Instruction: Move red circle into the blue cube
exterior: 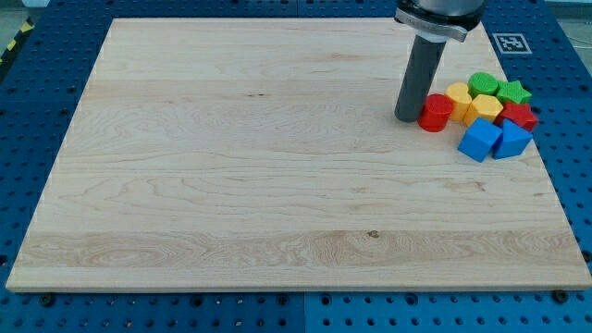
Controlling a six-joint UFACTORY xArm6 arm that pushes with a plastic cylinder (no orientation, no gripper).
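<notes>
The red circle (435, 112) stands on the wooden board at the view's right, at the left edge of a cluster of blocks. My tip (407, 119) is just to the left of the red circle, touching or almost touching it. The blue cube (479, 140) lies below and to the right of the red circle, a small gap apart from it. A second blue block (511, 139) sits against the blue cube's right side.
The cluster also holds a yellow block (459, 96), an orange-yellow block (484, 109), a green block (482, 84), a green star (512, 92) and a red block (519, 115). The board's right edge (546, 166) is close by. A marker tag (510, 43) lies off the board.
</notes>
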